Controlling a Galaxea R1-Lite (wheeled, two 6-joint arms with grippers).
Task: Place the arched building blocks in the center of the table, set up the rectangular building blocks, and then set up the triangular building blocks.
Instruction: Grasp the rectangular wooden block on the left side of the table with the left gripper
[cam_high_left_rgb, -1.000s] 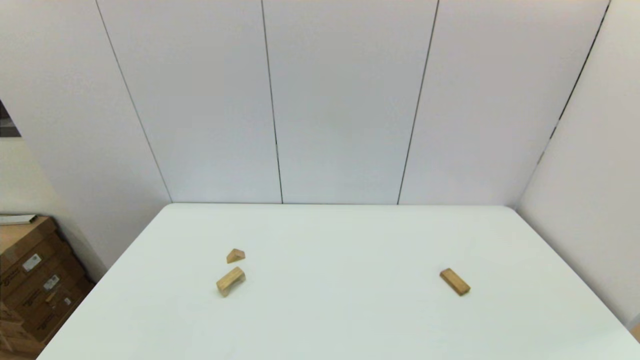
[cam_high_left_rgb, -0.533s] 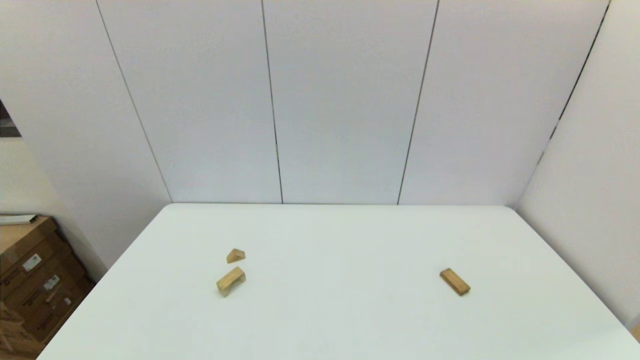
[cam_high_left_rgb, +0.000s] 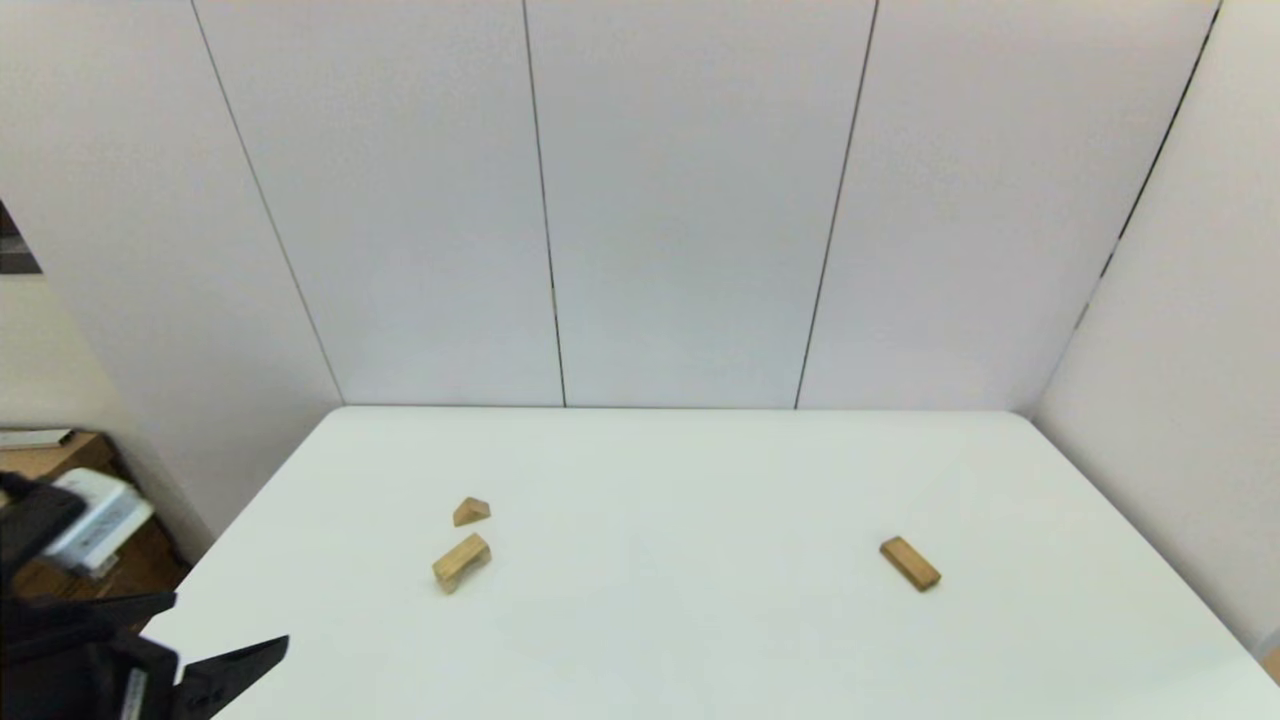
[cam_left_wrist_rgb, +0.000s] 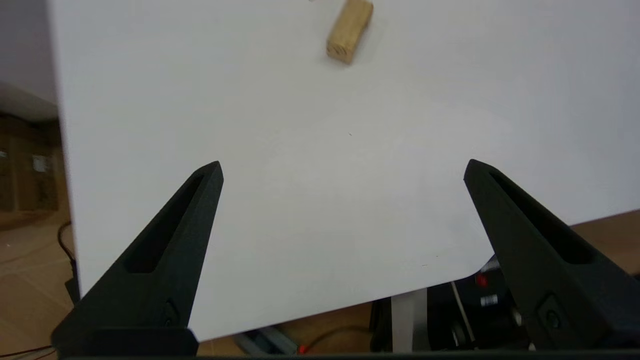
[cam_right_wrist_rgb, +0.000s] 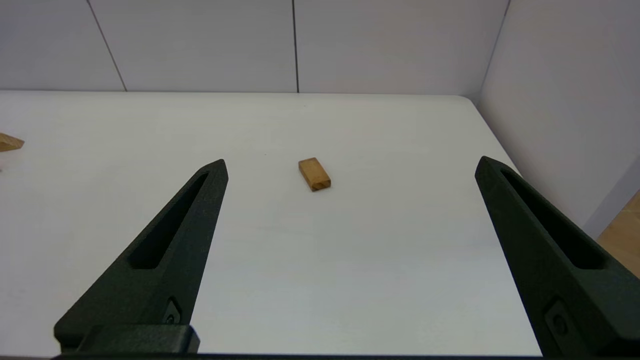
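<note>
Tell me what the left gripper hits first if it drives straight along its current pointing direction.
Probably the arched block. The left gripper, open over the table's near left corner, has only bare tabletop before it up to that block. It sits slightly off the centreline and depth is unclear, so a tilted-down path may meet the tabletop first.

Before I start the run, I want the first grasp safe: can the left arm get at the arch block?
Probably yes. The left gripper is open at the table's near-left corner, and only bare tabletop lies between it and the arch block. The wedge sits just behind the arch, apart from it.
</note>
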